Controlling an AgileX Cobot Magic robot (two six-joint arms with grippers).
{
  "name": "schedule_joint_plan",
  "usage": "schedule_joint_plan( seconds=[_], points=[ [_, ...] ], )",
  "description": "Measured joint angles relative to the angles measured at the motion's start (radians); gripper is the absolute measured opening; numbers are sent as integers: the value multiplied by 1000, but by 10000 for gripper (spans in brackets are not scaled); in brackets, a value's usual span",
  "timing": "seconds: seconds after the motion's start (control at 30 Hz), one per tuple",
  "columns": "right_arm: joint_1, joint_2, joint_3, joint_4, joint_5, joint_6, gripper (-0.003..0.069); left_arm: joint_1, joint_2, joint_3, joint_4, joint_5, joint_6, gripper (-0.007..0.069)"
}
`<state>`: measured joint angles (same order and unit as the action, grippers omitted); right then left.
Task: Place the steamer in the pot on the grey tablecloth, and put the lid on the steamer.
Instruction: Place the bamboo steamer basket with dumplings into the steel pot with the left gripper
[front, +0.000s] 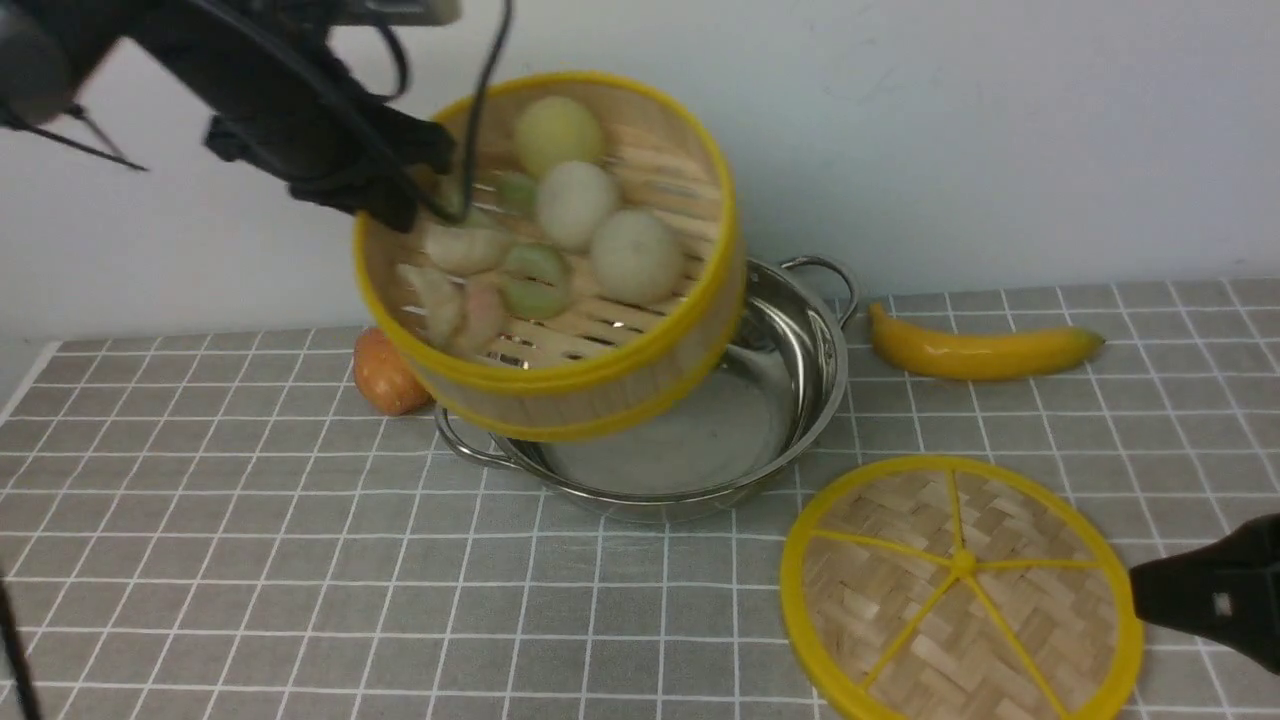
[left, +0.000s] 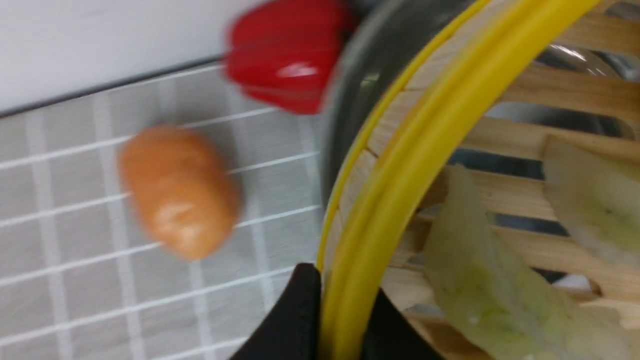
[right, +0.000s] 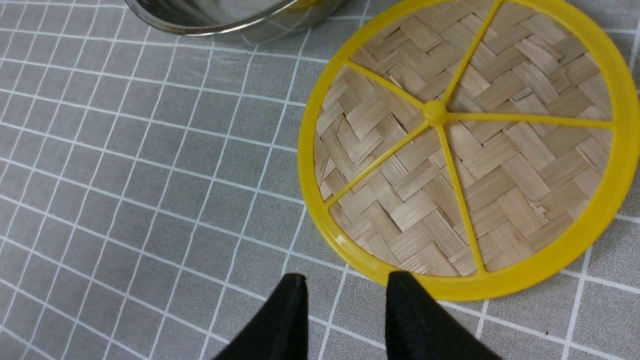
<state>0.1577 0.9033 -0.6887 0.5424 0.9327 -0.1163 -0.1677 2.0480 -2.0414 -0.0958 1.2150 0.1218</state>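
Left fingers (left: 327, 300) pinch the round slatted bamboo steamer (front: 550, 360); right fingers (right: 300, 300) parted near the flat woven lid (front: 960, 600)

Matte-black left arm, grey upper section, looping black cables.

In the front view, the steamer (front: 600, 400) hides the pot's (front: 820, 420) rim from nine to twelve o'clock and part of the orange-brown item (front: 385, 375). The lid (front: 960, 620) is cut off at six o'clock by the picture's bottom edge, and the right gripper (front: 1140, 590) at three o'clock. The left gripper (left: 345, 300) is blurred in its wrist view, and its fingertips are partly hidden behind the steamer's yellow rim.
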Motion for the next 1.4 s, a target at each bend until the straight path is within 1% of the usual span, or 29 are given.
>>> schedule_joint_plan(
  seconds=[0.07,0.17,0.43,0.57,0.9,1.0,1.07,1.13,1.17,1.27,1.3,1.33,1.4],
  points=[
    [0,0,0,0,7,0,240,-41,69,-40,30,-1,-17,31],
    [0,0,0,0,23,-1,240,-68,159,-95,56,-8,-33,31],
    [0,0,0,18,64,0,240,-71,308,-200,58,-49,-55,31],
    [0,0,0,30,64,2,240,-71,359,-207,52,-91,-56,31],
    [0,0,0,49,64,8,240,-71,419,-208,30,-138,-61,32],
    [0,0,0,64,64,8,240,-70,422,-208,27,-143,-61,48],
    [0,0,0,73,64,8,240,-70,422,-208,25,-143,-63,66],
    [0,0,0,78,64,8,240,-70,422,-209,18,-142,-63,127],
    [0,0,0,78,64,8,240,-70,422,-209,17,-142,-63,133],
    [0,0,0,79,64,8,240,-70,422,-219,16,-121,-63,242],
    [0,0,0,79,64,8,240,-70,422,-226,23,-109,-63,269],
    [0,0,0,79,64,8,240,-70,422,-227,23,-106,-63,274],
    [0,0,0,80,64,8,240,-70,422,-268,64,-60,-66,330]
  ],
)
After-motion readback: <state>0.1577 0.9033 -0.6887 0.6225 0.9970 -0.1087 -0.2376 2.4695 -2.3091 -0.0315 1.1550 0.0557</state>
